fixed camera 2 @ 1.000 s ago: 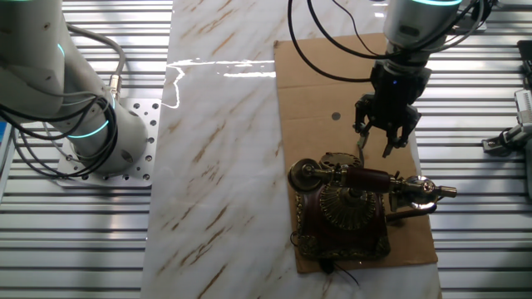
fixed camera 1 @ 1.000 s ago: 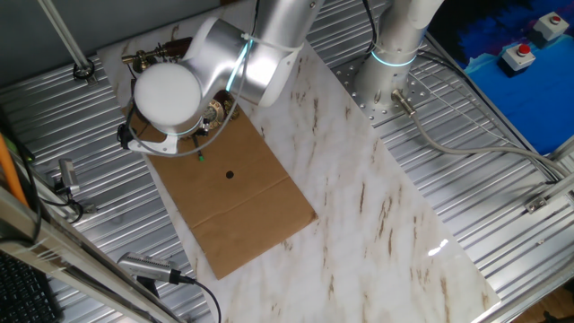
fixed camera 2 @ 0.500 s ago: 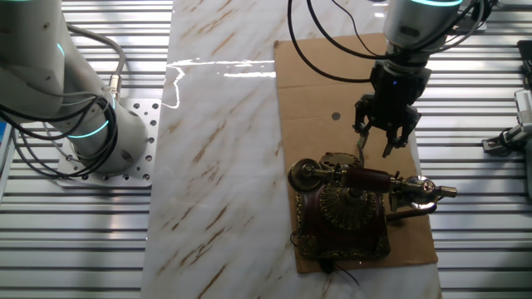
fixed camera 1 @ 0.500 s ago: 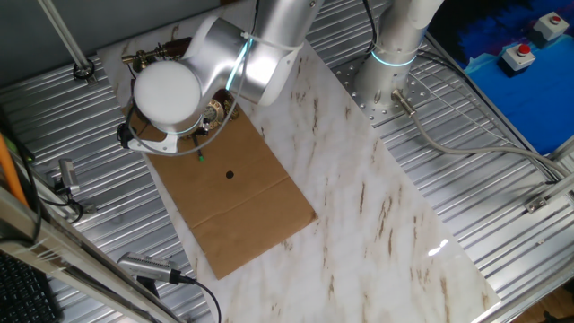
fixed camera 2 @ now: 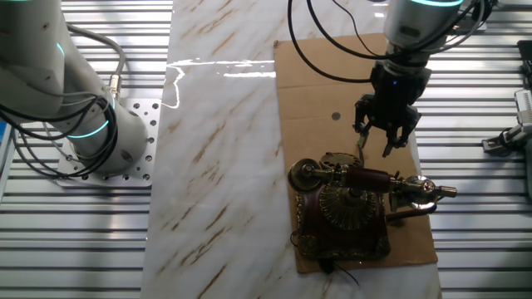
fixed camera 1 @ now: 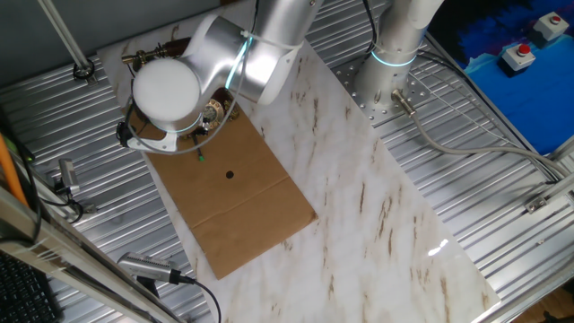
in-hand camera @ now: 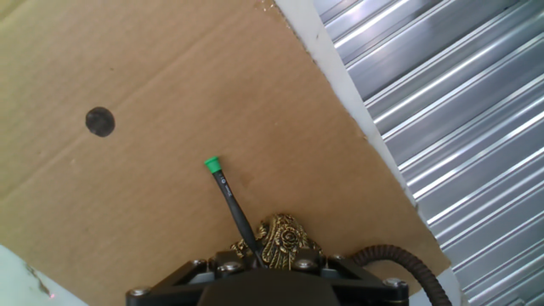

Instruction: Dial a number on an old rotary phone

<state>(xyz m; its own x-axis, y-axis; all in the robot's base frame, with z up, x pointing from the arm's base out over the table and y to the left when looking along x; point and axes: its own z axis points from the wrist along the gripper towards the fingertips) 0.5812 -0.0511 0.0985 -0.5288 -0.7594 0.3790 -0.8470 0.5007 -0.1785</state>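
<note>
Above the cardboard sheet [fixed camera 2: 349,91] on the worktop nothing has moved: pincer [fixed camera 2: 374,151] still clamps the stick [in-hand camera: 231,204], short of the phone [fixed camera 2: 345,212], dialling not started.

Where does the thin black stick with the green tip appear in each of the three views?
One fixed view: thin black stick with the green tip pokes out below the arm's round white joint.
The other fixed view: it hangs from the gripper, above the phone.
Hand view: centre, tip up-left.
Shared landmark: black dot on the brown cardboard.

The arm reaches down steeply, its gripper [fixed camera 2: 376,146] pointing downward, fingers parted.
</note>
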